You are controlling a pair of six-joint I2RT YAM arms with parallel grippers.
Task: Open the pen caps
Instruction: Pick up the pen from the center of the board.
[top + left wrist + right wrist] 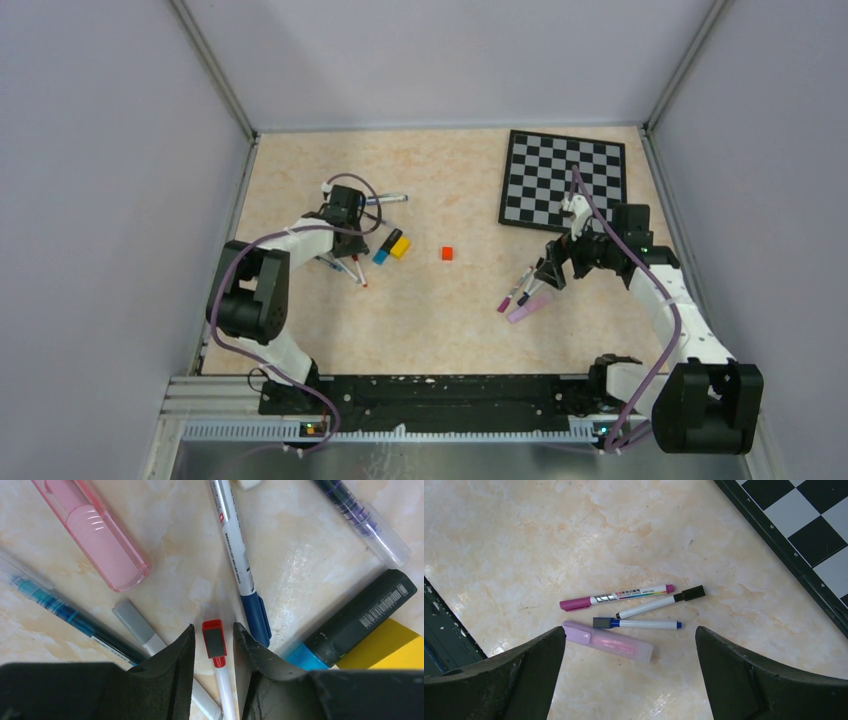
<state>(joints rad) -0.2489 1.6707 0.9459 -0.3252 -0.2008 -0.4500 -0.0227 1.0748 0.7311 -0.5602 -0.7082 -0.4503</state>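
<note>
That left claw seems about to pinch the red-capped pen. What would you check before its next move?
1. Red-capped pen lies between the left gripper fingers: ok.
2. Red cap on the pen: ok.
3. Fingers touching the cap: not ok, a gap shows on each side.
4. Blue-capped pen clear of the fingers: cannot tell, it lies right beside one.
5. Right gripper free to help: ok, open, empty, hovering over a lilac highlighter.
</note>
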